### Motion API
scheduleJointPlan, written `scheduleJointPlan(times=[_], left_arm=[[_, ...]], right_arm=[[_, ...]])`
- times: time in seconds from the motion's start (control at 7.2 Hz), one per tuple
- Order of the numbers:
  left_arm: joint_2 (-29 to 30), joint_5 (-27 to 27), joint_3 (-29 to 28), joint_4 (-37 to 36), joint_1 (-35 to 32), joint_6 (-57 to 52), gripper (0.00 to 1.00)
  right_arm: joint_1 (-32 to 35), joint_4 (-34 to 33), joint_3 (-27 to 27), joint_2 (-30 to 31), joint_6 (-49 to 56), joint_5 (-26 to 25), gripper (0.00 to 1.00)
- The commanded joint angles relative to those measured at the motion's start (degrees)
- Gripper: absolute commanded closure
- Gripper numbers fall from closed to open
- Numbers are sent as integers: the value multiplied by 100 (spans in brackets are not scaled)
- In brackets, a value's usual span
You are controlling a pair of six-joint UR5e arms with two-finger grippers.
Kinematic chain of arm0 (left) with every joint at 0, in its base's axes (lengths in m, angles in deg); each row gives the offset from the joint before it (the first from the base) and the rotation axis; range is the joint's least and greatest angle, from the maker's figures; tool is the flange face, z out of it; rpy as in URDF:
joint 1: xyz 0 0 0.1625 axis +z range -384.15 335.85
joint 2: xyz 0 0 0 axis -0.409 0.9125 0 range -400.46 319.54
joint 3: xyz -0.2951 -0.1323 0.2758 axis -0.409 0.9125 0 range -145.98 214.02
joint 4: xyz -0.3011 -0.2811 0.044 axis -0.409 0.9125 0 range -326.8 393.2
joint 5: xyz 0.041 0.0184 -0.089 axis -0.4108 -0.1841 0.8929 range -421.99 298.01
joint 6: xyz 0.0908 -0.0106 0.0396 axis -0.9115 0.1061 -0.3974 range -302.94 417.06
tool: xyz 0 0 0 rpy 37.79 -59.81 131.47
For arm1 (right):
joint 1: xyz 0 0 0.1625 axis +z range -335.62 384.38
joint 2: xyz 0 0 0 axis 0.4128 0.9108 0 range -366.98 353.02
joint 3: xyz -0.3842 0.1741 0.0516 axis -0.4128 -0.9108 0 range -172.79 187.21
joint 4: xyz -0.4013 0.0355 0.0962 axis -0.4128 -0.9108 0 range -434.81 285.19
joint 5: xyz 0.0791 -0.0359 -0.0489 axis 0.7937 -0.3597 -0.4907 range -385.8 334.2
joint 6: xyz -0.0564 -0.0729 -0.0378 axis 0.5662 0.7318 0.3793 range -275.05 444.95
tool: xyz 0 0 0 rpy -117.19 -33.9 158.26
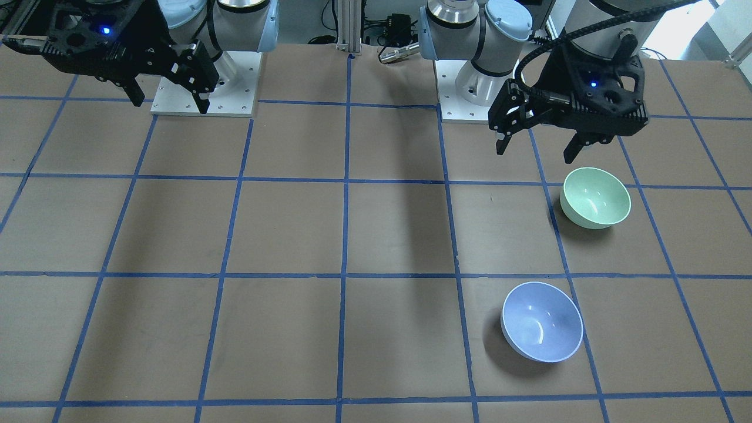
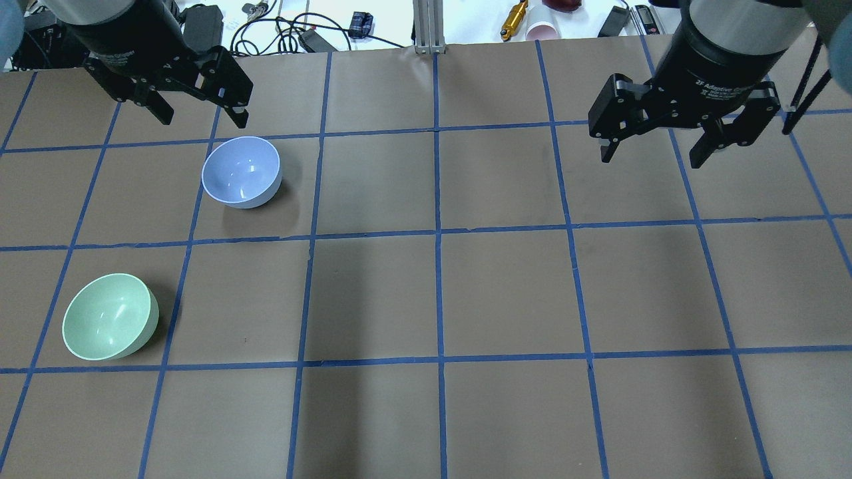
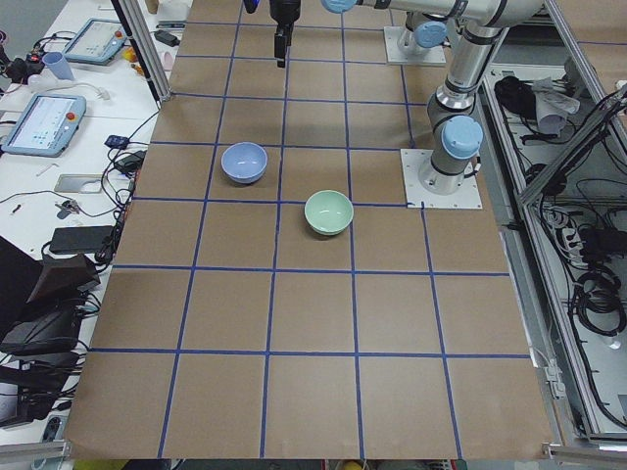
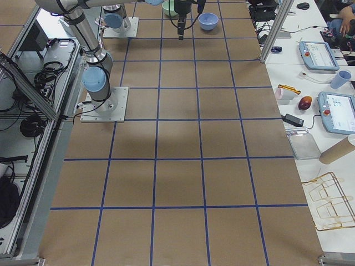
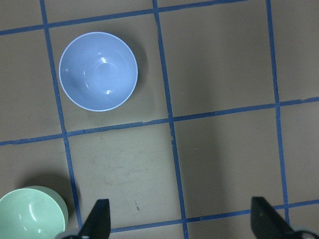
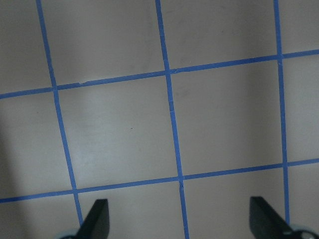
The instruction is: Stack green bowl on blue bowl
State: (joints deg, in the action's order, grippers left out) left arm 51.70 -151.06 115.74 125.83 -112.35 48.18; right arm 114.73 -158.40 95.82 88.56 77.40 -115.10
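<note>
The green bowl (image 2: 110, 317) stands upright on the table's left side, nearer the robot; it also shows in the front view (image 1: 595, 198) and at the lower left of the left wrist view (image 5: 31, 219). The blue bowl (image 2: 241, 171) stands upright and apart from it, farther out, and shows in the front view (image 1: 541, 321) and the left wrist view (image 5: 98, 71). My left gripper (image 2: 202, 121) is open and empty, high above the table and touching neither bowl. My right gripper (image 2: 650, 159) is open and empty, high over the bare right side.
The table (image 2: 439, 293) is brown paper with a blue tape grid. The arm bases (image 1: 204, 88) stand at the robot's edge. Cables, a cup and tools (image 2: 542, 30) lie beyond the far edge, and tablets (image 4: 338, 111) lie on the side bench.
</note>
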Motion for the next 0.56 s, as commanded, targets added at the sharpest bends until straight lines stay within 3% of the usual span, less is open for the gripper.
scheduleJointPlan(times=[0.0,0.42], left_arm=[[38,4,2,-16,5,9,0],[12,13,-7,-8,49,9,0]], right_arm=[[0,-8,-2,0,0,0,0],[0,-8,-2,0,0,0,0]])
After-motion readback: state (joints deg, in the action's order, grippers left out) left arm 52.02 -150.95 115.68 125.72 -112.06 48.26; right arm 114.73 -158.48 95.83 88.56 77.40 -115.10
